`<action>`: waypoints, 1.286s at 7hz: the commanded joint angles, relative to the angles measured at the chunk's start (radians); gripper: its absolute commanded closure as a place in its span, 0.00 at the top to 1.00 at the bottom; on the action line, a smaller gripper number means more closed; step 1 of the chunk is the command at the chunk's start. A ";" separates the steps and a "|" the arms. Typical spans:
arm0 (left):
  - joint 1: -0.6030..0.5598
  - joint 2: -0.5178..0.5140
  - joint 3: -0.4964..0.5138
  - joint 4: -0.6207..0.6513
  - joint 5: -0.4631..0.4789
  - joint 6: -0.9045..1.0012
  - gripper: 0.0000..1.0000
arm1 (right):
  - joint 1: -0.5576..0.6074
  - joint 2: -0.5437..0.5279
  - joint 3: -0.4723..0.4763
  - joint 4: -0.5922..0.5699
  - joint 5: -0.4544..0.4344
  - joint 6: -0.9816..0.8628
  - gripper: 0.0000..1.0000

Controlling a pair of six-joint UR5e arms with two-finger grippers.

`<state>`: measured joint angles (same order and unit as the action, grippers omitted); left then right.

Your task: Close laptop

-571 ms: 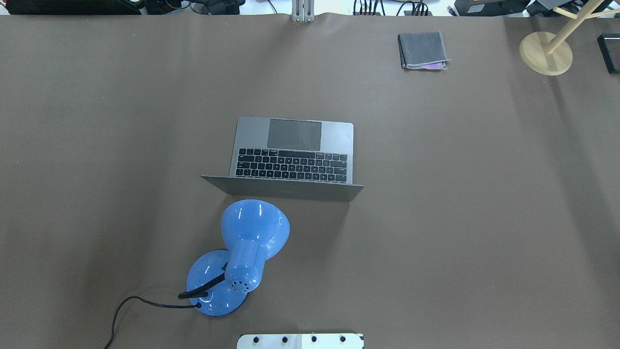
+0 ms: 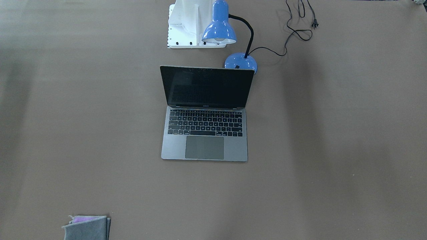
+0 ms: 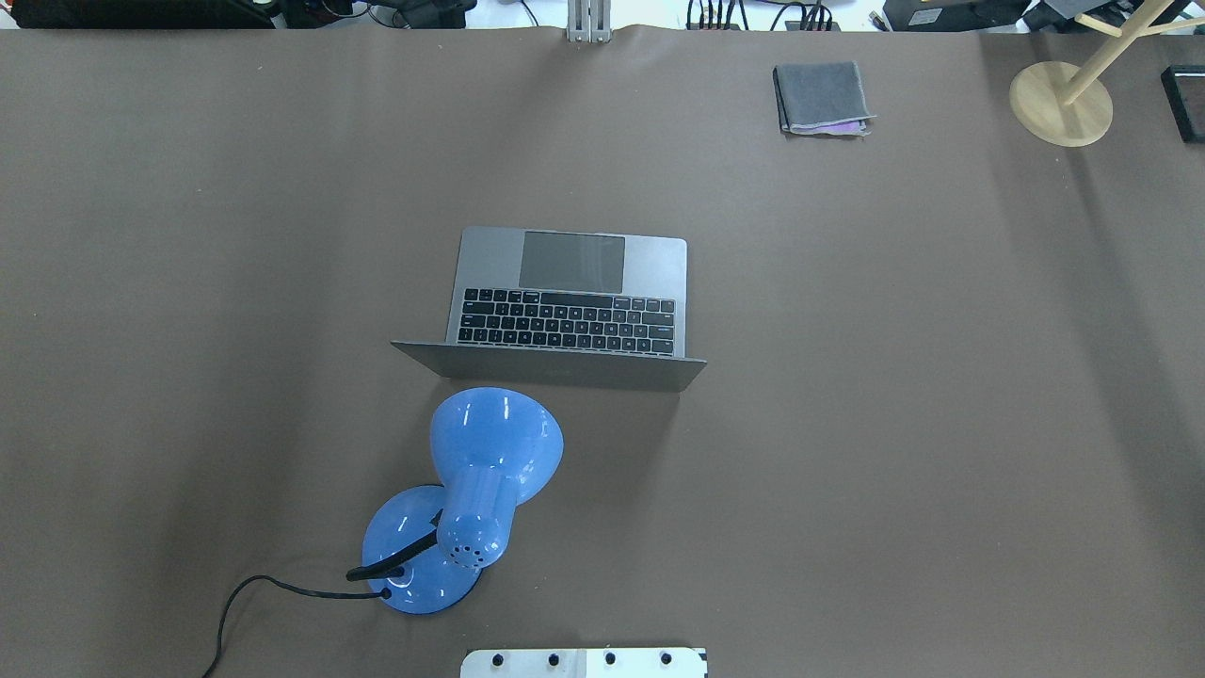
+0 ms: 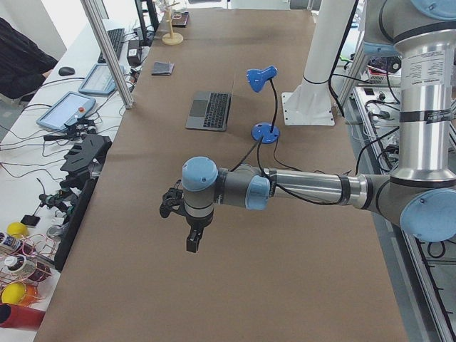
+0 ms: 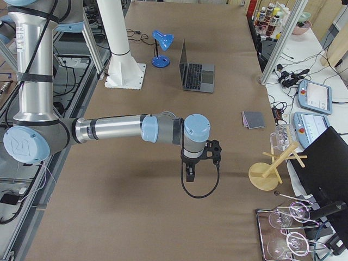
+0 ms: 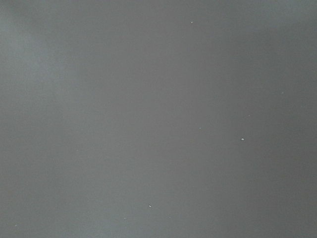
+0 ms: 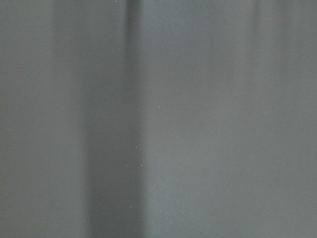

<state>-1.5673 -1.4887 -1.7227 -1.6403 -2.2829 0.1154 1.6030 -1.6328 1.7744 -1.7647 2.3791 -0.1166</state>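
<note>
The laptop (image 3: 572, 292) stood open just beside the blue desk lamp (image 3: 475, 490). My left gripper (image 4: 192, 241) and right gripper (image 5: 190, 173) hung far from it; I couldn't tell their finger gap. I judged reaching the lid might topple the lamp.

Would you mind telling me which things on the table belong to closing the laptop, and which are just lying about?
For the job:
- laptop, open, lid up

Just lying about:
- blue lamp, behind the lid
- grey cloth, folded, near the far edge
- wooden stand, far corner
</note>
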 commanded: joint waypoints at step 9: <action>0.000 -0.024 0.018 -0.004 -0.003 0.000 0.99 | 0.000 -0.002 0.016 0.001 0.020 -0.002 1.00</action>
<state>-1.5687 -1.5147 -1.7034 -1.6435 -2.2838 0.1167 1.6031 -1.6362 1.7885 -1.7641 2.3990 -0.1184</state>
